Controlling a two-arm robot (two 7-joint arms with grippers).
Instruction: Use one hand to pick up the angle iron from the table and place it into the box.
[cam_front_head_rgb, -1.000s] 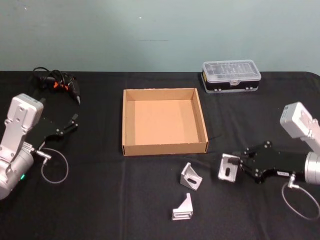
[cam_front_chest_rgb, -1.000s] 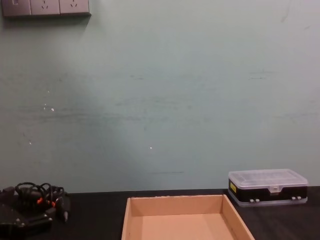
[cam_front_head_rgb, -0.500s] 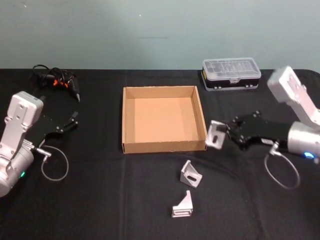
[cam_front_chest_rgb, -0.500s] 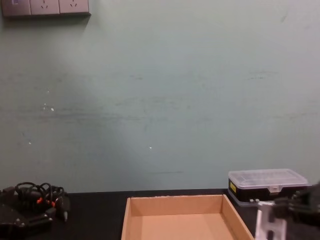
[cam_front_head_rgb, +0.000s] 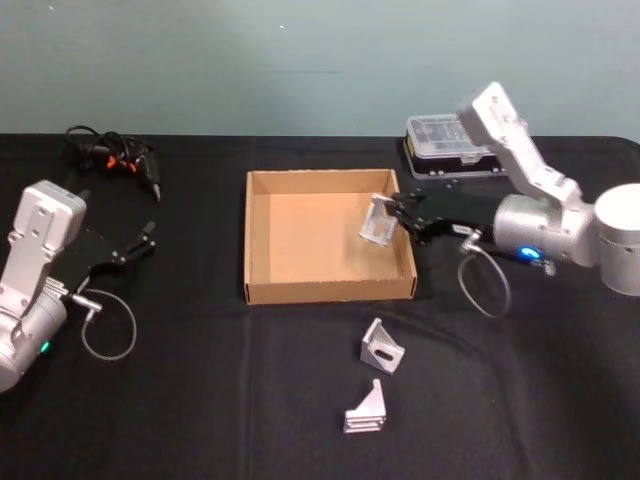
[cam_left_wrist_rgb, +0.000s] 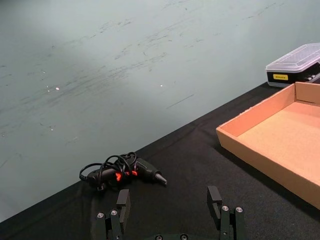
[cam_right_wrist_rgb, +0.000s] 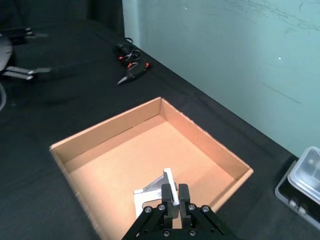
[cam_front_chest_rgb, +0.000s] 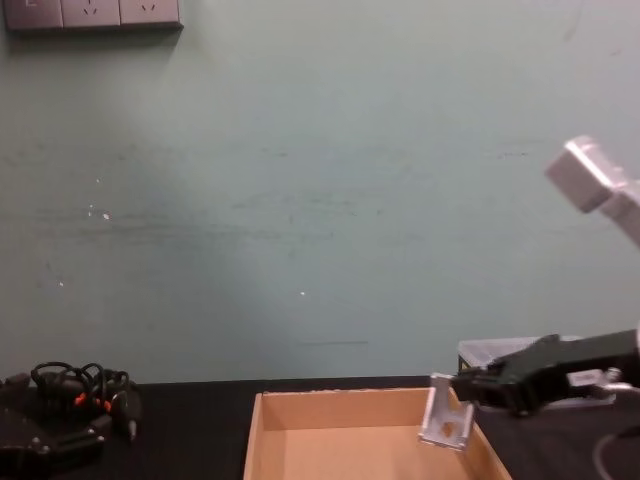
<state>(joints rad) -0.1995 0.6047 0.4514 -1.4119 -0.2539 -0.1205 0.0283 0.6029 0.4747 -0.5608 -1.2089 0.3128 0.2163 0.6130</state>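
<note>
Silver angle iron (cam_right_wrist_rgb: 152, 195) — hand (cam_right_wrist_rgb: 178, 190) over box (cam_right_wrist_rgb: 130, 160)

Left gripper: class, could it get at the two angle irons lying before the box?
Probably yes: the left gripper is open and nothing stands between it and the angle irons, though far off.

The shallow tan cardboard box (cam_front_head_rgb: 330, 293), at frame centre, is open above, its left floor bare; a clear-lidded black plastic case (cam_front_head_rgb: 437, 132) stands upper right.
</note>
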